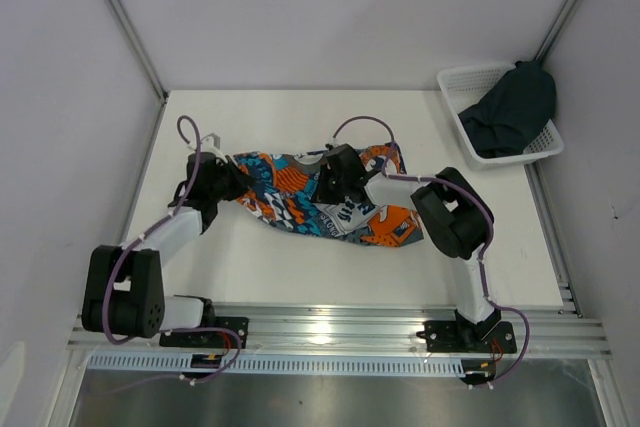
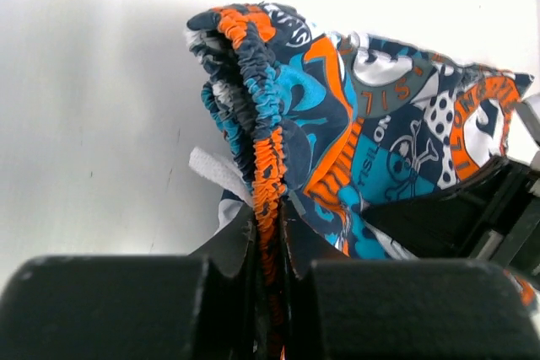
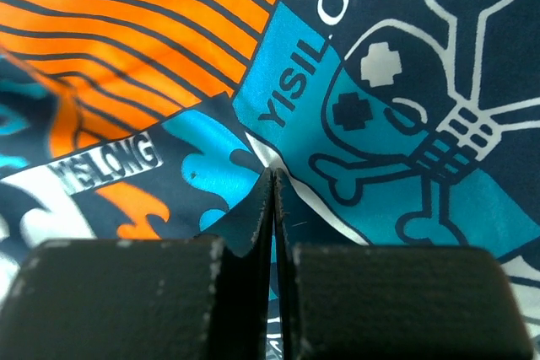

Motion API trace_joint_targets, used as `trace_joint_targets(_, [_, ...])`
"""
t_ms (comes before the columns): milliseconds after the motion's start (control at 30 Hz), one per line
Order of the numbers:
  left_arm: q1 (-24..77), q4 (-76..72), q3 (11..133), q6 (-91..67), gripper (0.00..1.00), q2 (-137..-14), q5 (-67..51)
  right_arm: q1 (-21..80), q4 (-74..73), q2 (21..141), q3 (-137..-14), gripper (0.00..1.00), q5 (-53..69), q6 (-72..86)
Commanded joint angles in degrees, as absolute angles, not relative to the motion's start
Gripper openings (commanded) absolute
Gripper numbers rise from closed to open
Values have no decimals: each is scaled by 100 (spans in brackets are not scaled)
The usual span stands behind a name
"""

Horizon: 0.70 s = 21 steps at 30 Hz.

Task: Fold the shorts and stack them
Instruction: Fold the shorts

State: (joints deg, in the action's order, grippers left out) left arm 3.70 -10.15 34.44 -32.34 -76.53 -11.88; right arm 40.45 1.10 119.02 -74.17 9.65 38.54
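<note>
The printed shorts lie spread in the middle of the bench. The left fingers are clamped on the gathered elastic waistband at the left end of these shorts. The right fingers are pressed together on a small fold of the printed cloth. The dark shorts lie in the white basket at the far right corner.

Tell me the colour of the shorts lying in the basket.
The shorts are plain dark navy-teal; top external view.

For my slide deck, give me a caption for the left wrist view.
Left gripper pinching the gathered elastic waistband of the printed shorts, white table behind.
</note>
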Motion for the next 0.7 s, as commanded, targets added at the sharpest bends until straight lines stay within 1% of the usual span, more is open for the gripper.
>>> trace_joint_targets(0, [903,-134,4007,-2822,10,-7260,-46,4183,-387,11988,-7550,0,598,3788])
trace_joint_targets(67, [1080,409,4358,-2778,9,-7155,463,4306,-378,12102,-7629,0,536,3884])
trace_joint_targets(267, [1599,939,4789,-2734,9,-6873,957,4596,-202,12506,-7944,0,554,4279])
trace_joint_targets(400, [1925,1422,5273,-2593,9,-7127,1186,4798,-211,12744,-8297,0,650,4421])
trace_joint_targets(500, [1977,1538,5475,-2532,10,-7233,1152,4773,-79,12657,-8349,0,808,4482])
trace_joint_targets(667, [2162,1476,5519,-2417,11,-7224,1283,4545,-299,12270,-8587,0,949,4254])
